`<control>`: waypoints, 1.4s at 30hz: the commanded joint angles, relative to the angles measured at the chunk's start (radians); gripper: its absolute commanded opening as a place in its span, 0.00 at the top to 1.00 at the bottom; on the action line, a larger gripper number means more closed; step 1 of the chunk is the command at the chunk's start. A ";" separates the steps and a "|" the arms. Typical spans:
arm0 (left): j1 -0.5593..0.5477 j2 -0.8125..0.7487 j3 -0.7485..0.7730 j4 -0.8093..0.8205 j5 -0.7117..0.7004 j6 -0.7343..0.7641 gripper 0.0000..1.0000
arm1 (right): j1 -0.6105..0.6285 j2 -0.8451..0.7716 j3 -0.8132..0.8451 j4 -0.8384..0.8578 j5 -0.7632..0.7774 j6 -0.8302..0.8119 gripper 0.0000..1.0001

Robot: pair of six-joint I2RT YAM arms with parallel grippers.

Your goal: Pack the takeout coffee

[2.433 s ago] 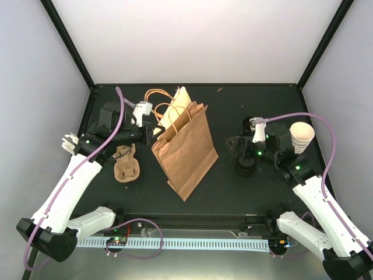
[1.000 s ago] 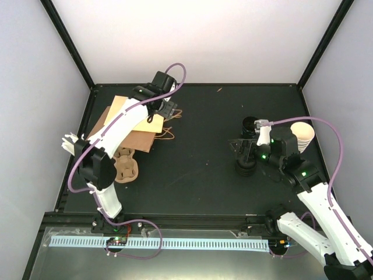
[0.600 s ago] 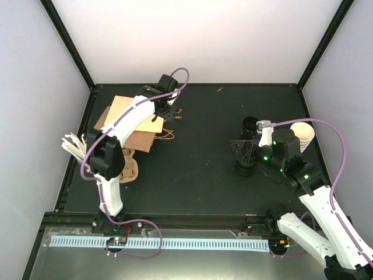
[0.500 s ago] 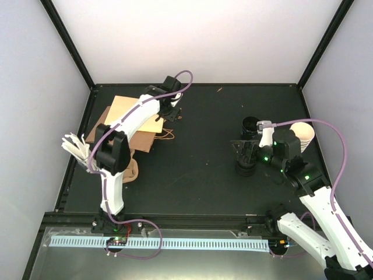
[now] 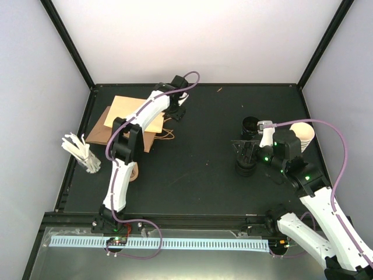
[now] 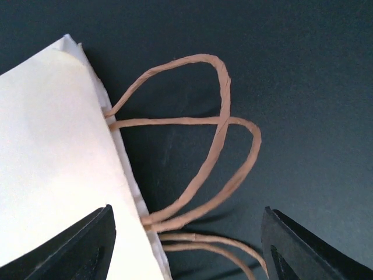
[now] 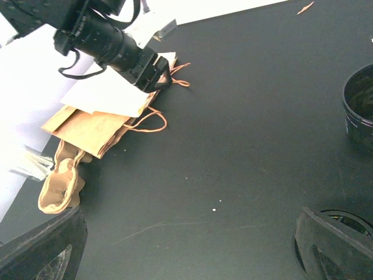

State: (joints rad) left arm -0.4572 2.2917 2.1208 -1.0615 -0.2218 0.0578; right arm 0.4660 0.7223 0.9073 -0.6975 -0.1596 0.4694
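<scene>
We have the left tool (image 6: 186,221) open over the handles (image 6: 217,153) of the flat-lying paper bag (image 5: 125,114) at far left; the right tool (image 7: 189,224) gapes empty. The takeout coffee (image 5: 303,135) stands far right, well apart. Pinching one loop may merely drag the bag, unopened.

We see the whole table (image 5: 204,175) from high behind the arms. Left wrist view sits close above the bag handles (image 6: 215,146); right wrist view looks low across, sharing them plus the left hand (image 7: 158,73).
</scene>
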 commanded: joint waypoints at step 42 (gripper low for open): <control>-0.200 -0.600 0.025 -0.239 -0.093 -0.104 0.98 | 0.005 -0.018 0.041 -0.004 0.040 -0.028 0.00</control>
State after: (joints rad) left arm -0.6445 1.7699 2.2368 -1.2182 -0.4591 0.0544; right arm 0.4660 0.7200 0.9279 -0.6891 -0.1379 0.4362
